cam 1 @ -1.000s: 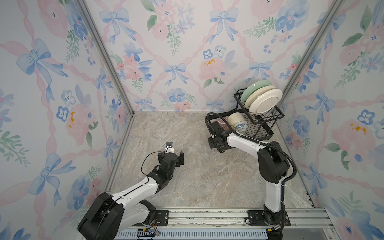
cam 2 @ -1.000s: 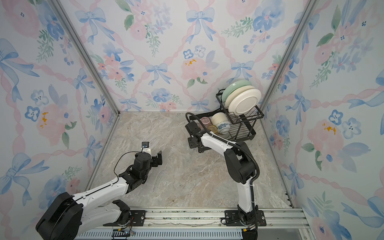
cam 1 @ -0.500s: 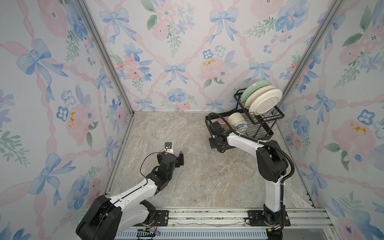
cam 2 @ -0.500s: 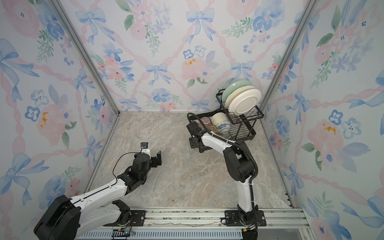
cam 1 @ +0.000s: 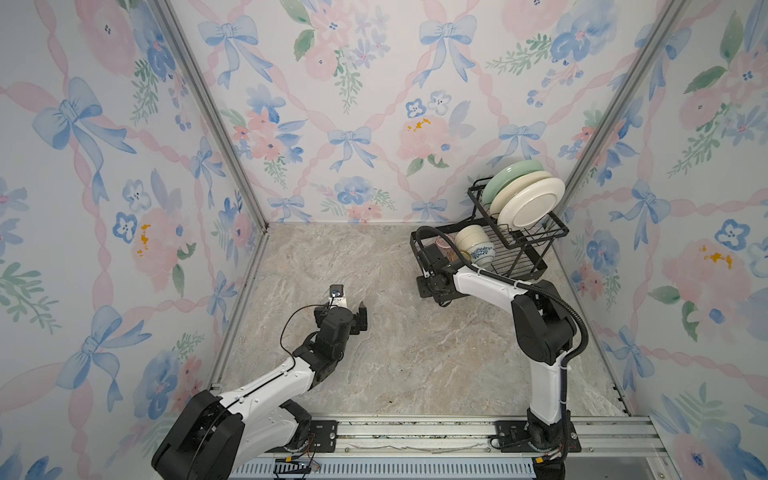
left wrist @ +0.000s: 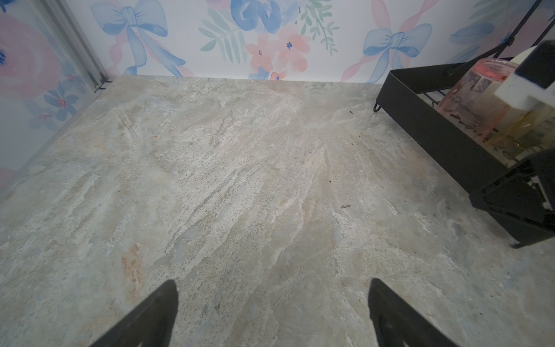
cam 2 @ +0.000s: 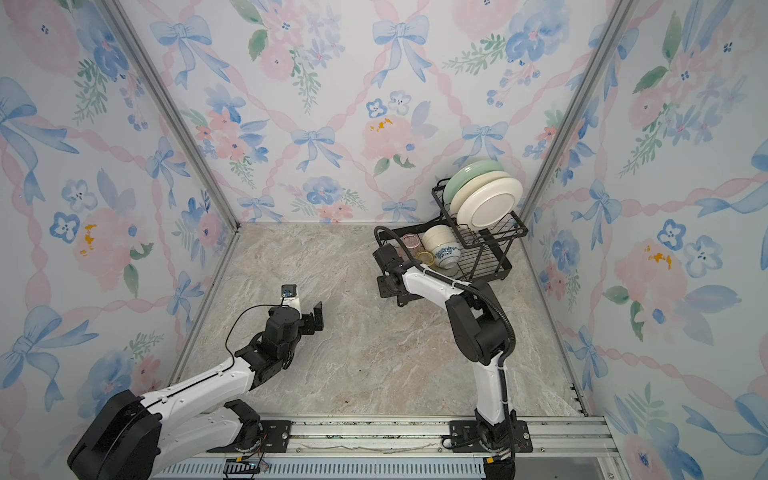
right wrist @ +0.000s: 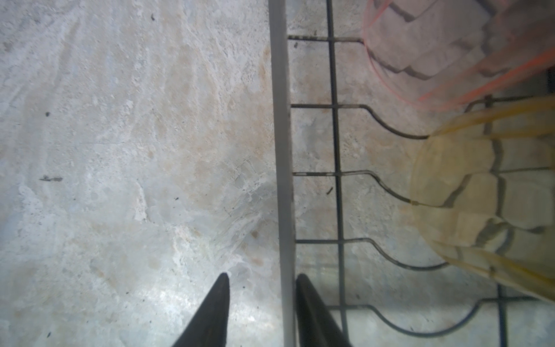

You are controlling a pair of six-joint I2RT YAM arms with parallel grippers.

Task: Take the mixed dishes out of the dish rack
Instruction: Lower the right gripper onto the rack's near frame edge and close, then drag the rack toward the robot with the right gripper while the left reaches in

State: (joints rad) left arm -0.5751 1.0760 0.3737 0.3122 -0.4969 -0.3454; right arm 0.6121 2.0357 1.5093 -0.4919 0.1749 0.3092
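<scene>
1. Looking down in both top views, I find the dish rack (cam 1: 536, 272) in the far right corner of the table (cam 1: 353, 257), fully loaded; the mint-green plate (cam 1: 509, 176) and two cream plates (cam 1: 530, 205) stand in the upper shelf's slots; the cream bowls (cam 1: 469, 239), blue-patterned bowl (cam 1: 482, 252) and pink tumbler (cam 1: 444, 242) sit in the lower tray; no dish lies out on the table.
2. In a top view the amber tumbler (cam 2: 427, 257) shows just beside the blue-patterned bowl; my right claw (cam 2: 392, 289) is down at the tray's near left edge; my left claw (cam 2: 311, 322) hangs over bare table, well apart from the rack.
3. From the left wrist, my left fingers (left wrist: 156, 312) are spread wide with nothing between them; the tray wall and the pink tumbler show off to one side, close by my other arm.
4. From the right wrist, my right fingers (right wrist: 216, 306) are drawn partway in, one on each side of the tray's rim bar (right wrist: 282, 150); a gap shows on the outer side, so I judge the bar not clamped; both tumblers sit inside the tray, apart from my fingertips, neither held.
5. By my reckoning nothing is unloaded yet; three plates, three bowls and two tumblers are all left to lift out; this claw seems set on the rack itself, perhaps to steady or shift it first.
</scene>
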